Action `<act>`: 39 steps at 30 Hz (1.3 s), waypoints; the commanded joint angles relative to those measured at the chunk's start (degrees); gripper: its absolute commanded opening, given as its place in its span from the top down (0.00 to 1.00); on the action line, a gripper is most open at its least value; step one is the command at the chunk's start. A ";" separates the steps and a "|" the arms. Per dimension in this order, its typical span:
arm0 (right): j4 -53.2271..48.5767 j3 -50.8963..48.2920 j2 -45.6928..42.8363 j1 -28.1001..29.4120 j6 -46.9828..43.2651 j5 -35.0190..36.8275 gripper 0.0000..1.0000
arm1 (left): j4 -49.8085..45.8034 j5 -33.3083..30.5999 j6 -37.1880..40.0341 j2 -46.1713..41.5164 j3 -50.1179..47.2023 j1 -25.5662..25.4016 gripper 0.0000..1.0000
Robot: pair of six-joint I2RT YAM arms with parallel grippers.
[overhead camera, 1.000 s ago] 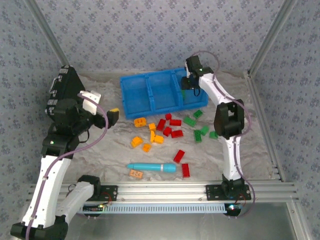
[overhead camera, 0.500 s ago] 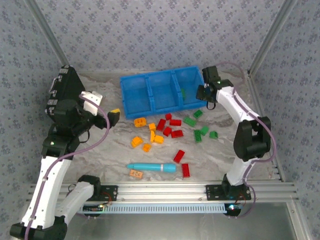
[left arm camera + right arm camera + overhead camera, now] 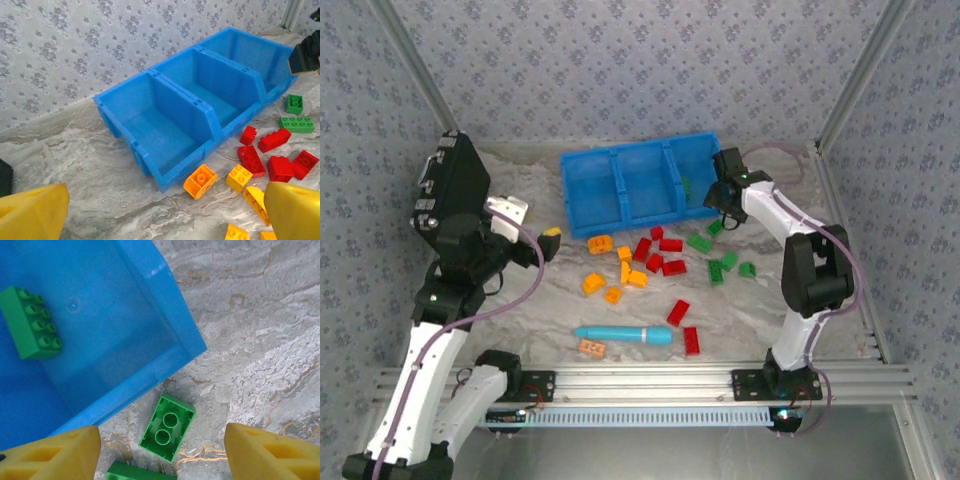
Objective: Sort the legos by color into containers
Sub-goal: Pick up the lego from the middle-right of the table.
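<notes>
From above, my right pincer (image 3: 724, 197) has left the right compartment of the blue tray (image 3: 590, 160), where it hung a second ago. It now sits at the tray's near right corner. A green brick (image 3: 686, 187) lies in that compartment, its long axis running near to far. My left pincer (image 3: 551, 240) has shifted slightly and hovers left of the loose legos (image 3: 660, 255). They are scattered on the table (image 3: 520, 300) in front of the tray: orange to the left, red in the middle, green to the right.

From my left wrist, the left pincer (image 3: 165, 200) is spread wide with nothing in it. The tray (image 3: 207, 112) runs diagonally from near left to far right, with an orange brick (image 3: 200, 181) just beside its near wall.

From my right wrist, the right pincer (image 3: 162, 440) is also wide apart and empty. Here the green brick (image 3: 30, 322) shows eight studs facing right. Just outside the tray wall (image 3: 165, 300) an overturned green brick (image 3: 167, 427) lies hollow side up, its long axis tilted toward the tray's corner.
</notes>
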 commanded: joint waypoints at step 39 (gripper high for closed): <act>1.68 -5.23 7.48 2.42 -4.12 2.62 0.72 | 1.85 -1.76 -0.12 1.55 0.97 -0.54 0.00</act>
